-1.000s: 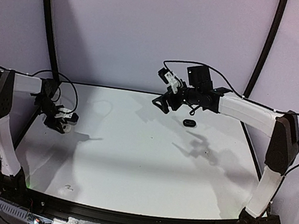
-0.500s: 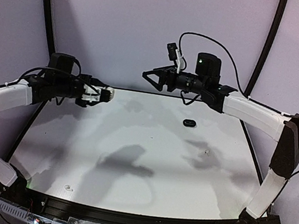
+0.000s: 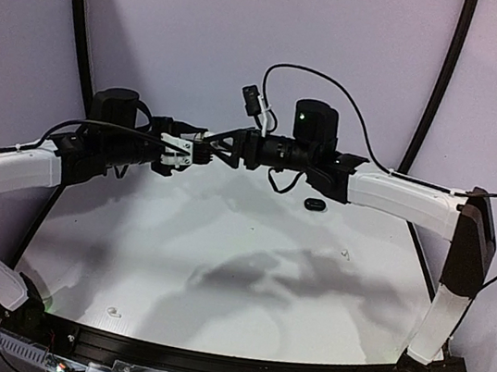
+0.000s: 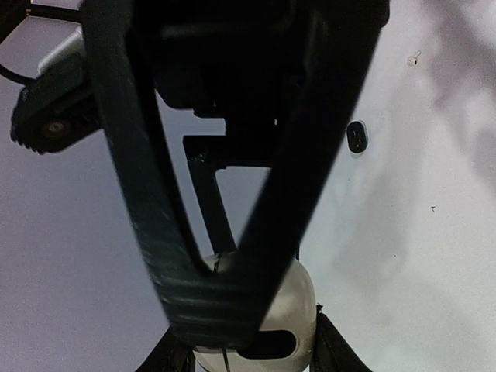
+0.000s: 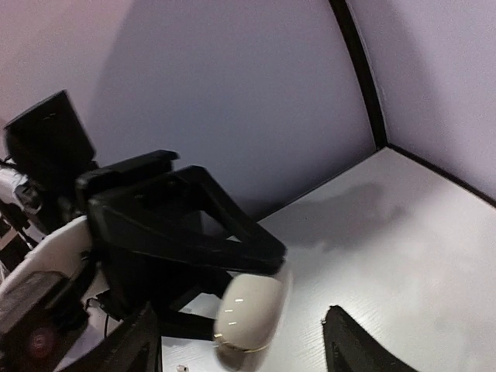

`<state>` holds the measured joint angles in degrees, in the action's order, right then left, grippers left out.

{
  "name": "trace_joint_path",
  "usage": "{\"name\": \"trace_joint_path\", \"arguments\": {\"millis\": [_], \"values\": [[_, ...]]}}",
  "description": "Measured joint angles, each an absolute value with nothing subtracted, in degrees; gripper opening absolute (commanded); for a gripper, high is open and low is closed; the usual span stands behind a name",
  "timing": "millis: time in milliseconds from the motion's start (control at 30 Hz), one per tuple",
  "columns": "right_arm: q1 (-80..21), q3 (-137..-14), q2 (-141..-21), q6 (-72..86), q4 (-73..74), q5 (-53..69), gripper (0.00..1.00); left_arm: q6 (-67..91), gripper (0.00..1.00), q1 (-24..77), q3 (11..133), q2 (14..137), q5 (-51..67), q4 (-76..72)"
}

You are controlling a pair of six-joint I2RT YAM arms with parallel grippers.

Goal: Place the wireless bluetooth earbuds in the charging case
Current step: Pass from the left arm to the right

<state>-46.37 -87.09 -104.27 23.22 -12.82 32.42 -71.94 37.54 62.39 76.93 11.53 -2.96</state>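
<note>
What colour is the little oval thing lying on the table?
The oval thing is black, clearest in the top view.

Two white-shelled arms here: the left arm (image 3: pixel 6 178) and the right arm (image 3: pixel 406 198), each broken up by chunky black joint housings, the right's boxy black elbow (image 3: pixel 471 243) out at three o'clock. A tiny green light (image 3: pixel 307 116) glows atop the right's black cylindrical wrist motor (image 3: pixel 315 130). A thin black cable (image 3: pixel 290 66) arcs above it. Jaws: black, hollow triangular frames, ridged inside.
</note>
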Motion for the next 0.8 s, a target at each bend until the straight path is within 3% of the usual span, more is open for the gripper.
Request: {"name": "trace_joint_path", "arguments": {"millis": [100,333,433,500,533,633,800], "values": [[-46.41,-87.11,-105.47,24.32,-12.78,31.83,0.57,-71.72,0.22,38.13,62.39,77.14,11.14,-3.44],[-46.50,-87.42,-106.19,24.43,-12.40,32.03,0.00,-71.83,0.22,38.48,62.41,77.54,9.58,-3.38],[-46.48,-87.50,-106.19,24.58,-11.90,32.03,0.00,-71.57,0.34,38.61,62.41,77.60,9.06,-3.33],[-46.46,-87.50,-106.19,24.23,-11.86,32.18,0.00,-71.50,0.73,38.65,62.41,77.60,9.02,-3.22],[-46.35,-87.50,-106.19,24.03,-11.81,32.38,0.00,-71.00,0.87,38.65,62.41,77.60,9.08,-3.20],[-46.06,-87.39,-106.04,22.13,-11.53,33.17,0.00,-68.14,0.98,38.85,62.41,77.47,10.02,-3.09],[-44.29,-83.46,-101.54,16.45,-11.07,35.27,0.00,-55.37,0.98,38.59,64.69,76.99,14.46,-0.21]]}}
